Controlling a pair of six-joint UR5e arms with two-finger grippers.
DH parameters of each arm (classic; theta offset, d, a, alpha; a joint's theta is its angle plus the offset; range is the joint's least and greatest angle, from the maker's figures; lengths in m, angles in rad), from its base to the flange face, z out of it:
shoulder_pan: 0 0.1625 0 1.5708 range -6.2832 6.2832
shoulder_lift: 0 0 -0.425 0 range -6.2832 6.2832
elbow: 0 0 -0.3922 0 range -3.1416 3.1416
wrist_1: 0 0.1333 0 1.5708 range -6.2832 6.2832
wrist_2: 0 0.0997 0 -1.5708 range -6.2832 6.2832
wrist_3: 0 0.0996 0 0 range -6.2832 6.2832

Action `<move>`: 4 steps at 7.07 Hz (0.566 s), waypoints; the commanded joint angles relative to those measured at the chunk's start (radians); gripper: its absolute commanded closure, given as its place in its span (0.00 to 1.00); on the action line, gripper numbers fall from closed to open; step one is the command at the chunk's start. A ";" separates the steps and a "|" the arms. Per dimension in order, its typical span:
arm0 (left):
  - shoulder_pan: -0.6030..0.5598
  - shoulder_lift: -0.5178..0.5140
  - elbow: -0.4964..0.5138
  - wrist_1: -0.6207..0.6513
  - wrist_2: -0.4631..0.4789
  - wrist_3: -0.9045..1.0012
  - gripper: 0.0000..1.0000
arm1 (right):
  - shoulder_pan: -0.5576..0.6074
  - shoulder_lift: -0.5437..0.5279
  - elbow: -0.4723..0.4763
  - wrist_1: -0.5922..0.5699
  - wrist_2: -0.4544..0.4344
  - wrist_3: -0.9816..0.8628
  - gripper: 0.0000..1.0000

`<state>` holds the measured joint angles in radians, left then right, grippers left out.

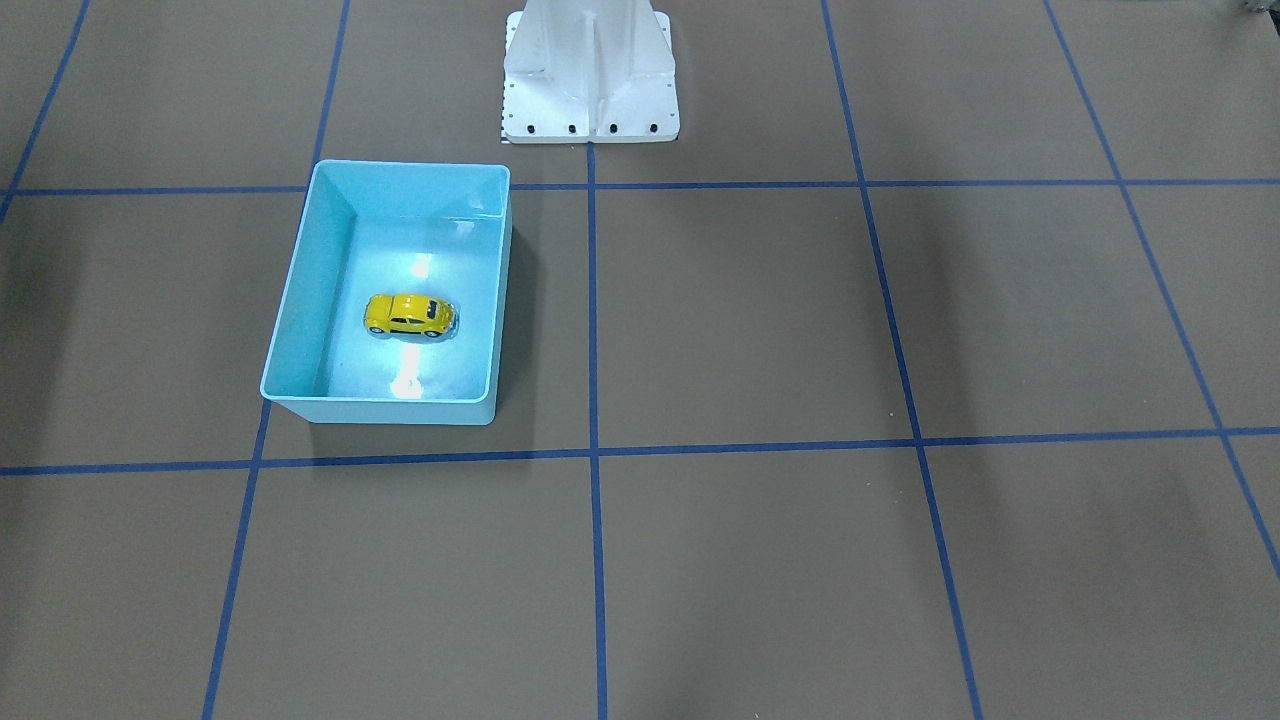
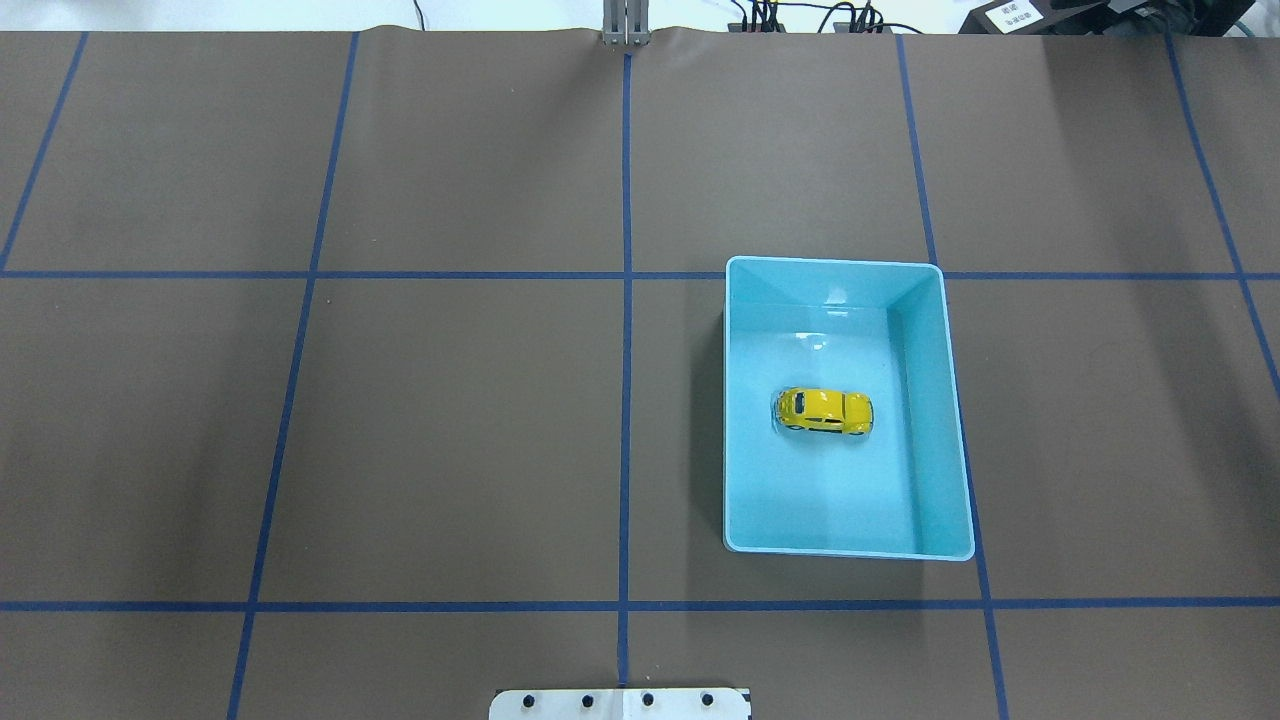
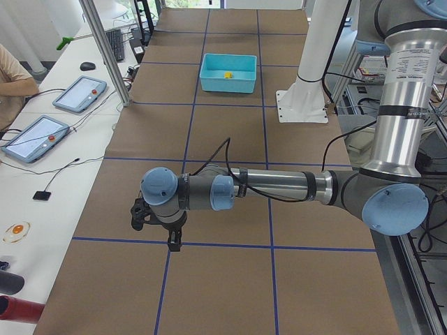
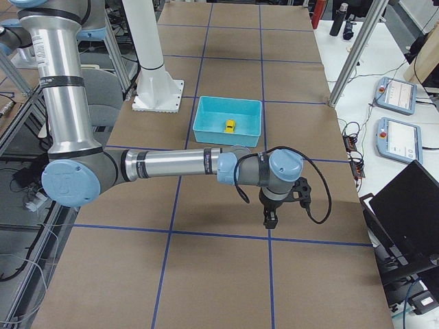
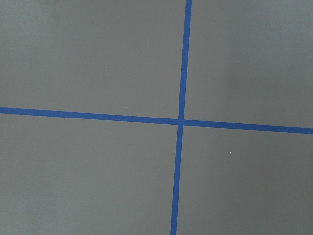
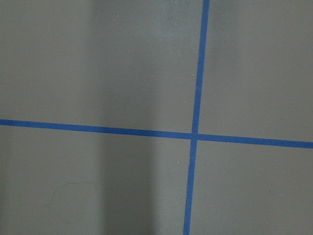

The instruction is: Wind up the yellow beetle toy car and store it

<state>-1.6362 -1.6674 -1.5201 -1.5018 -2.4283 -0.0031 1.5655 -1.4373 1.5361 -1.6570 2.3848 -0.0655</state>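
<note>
The yellow beetle toy car (image 2: pixel 825 411) stands on its wheels on the floor of the turquoise bin (image 2: pixel 740 400), near the bin's middle. It also shows in the front-facing view (image 1: pixel 410 315), in the exterior left view (image 3: pixel 227 74) and in the exterior right view (image 4: pixel 230 125). My left gripper (image 3: pixel 158 230) shows only in the exterior left view, low over the brown table far from the bin; I cannot tell if it is open or shut. My right gripper (image 4: pixel 285 208) shows only in the exterior right view, also far from the bin; I cannot tell its state.
The robot's white base (image 1: pixel 590 75) stands at the table's edge next to the bin (image 1: pixel 300 290). Blue tape lines cross the brown table. Both wrist views show only bare table and tape crossings. Tablets (image 3: pixel 77 94) and cables lie on the side bench.
</note>
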 commanded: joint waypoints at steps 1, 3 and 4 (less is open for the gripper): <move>-0.001 0.000 -0.003 0.002 -0.002 0.000 0.00 | -0.033 -0.014 -0.002 0.111 -0.065 -0.008 0.00; -0.001 0.000 -0.003 0.000 -0.002 0.000 0.00 | -0.041 -0.034 0.009 0.149 -0.072 0.010 0.00; -0.001 0.000 -0.006 0.000 -0.002 0.000 0.00 | -0.041 -0.031 0.009 0.113 -0.073 0.012 0.00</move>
<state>-1.6367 -1.6674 -1.5237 -1.5013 -2.4298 -0.0031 1.5265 -1.4668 1.5417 -1.5198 2.3154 -0.0582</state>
